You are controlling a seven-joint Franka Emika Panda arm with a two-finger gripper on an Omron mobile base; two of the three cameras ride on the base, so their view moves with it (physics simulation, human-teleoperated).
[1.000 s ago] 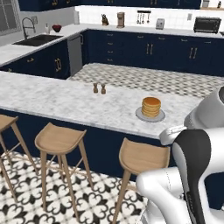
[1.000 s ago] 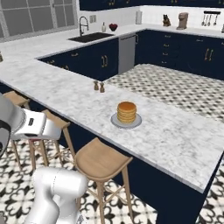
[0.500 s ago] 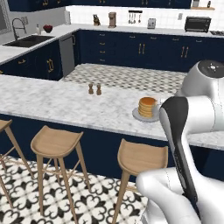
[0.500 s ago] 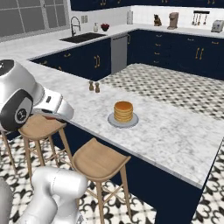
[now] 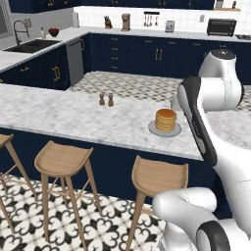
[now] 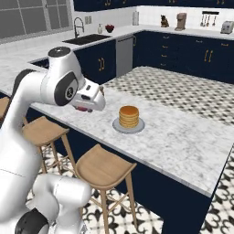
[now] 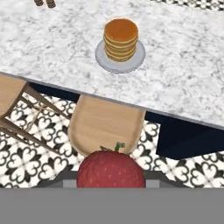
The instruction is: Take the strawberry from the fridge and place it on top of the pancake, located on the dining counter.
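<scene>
Small red seeded strawberry (image 7: 111, 169), green stem up, sits clamped in two-finger gripper (image 7: 112, 179) above wooden stool, short of marbled counter edge. Judged light, soft, bruisable; hold at widest flanks, gentle squeeze. Target golden pancake stack (image 7: 120, 38) on pale plate lies ahead.

The dining counter (image 5: 73, 115) is a long white-grey marbled slab over a navy base, with square-seated wooden stools (image 5: 62, 159) standing on the patterned tile floor (image 5: 29, 220) along its near edge. On it sits a pale round plate (image 5: 164, 129) bearing the pancake (image 5: 165, 119) stack. Two small brown shakers (image 5: 106, 100) stand close together, well apart from the plate.
</scene>
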